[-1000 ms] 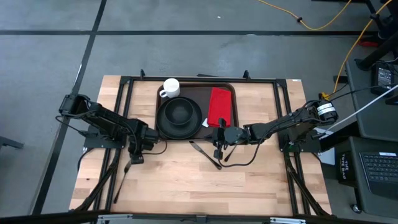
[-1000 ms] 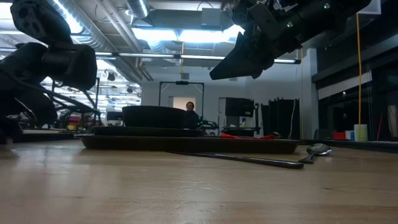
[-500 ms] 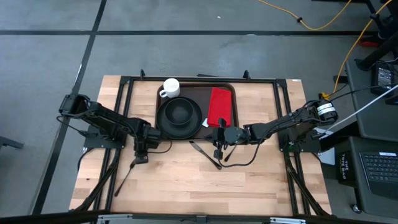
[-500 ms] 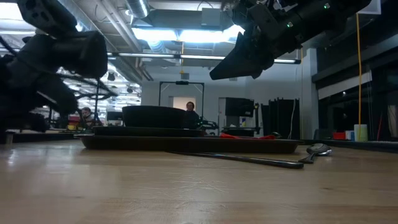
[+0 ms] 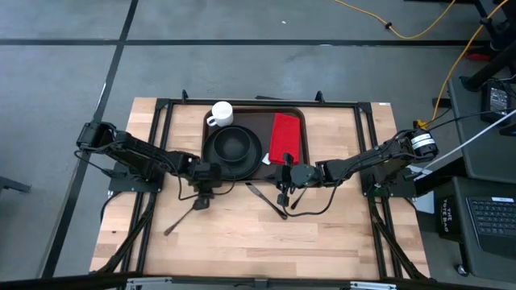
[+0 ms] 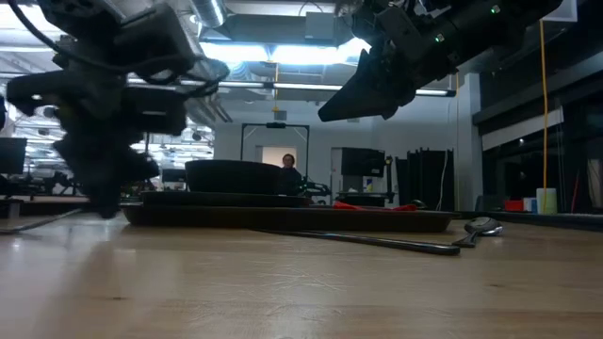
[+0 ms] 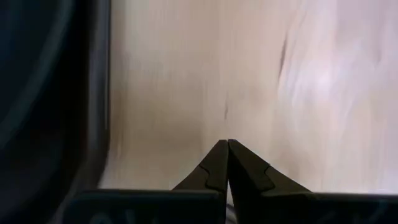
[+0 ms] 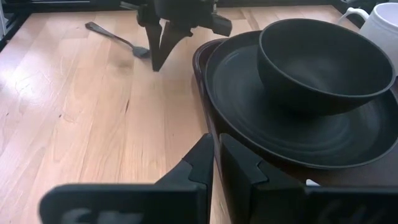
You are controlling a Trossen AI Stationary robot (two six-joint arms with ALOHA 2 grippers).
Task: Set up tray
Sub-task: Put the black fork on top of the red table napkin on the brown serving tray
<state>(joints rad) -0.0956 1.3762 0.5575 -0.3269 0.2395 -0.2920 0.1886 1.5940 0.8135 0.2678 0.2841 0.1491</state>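
Left gripper (image 5: 203, 196), jaws pressed together and holding a utensil, hangs just beside the tray (image 5: 297, 115) at its near left corner. Right gripper (image 5: 281, 184), jaws nearly together, holds nothing visible above the tray's near edge, the black plate (image 8: 292, 146) just ahead.

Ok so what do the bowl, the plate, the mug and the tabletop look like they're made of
Bowl and plate: probably glazed stoneware or melamine, matte black with soft sheen; fine concentric rings show on the plate. Mug: likely glazed ceramic, glossy white, thick-walled with a looped handle. Tabletop: wood, light planks with visible grain and seams, smooth finish.
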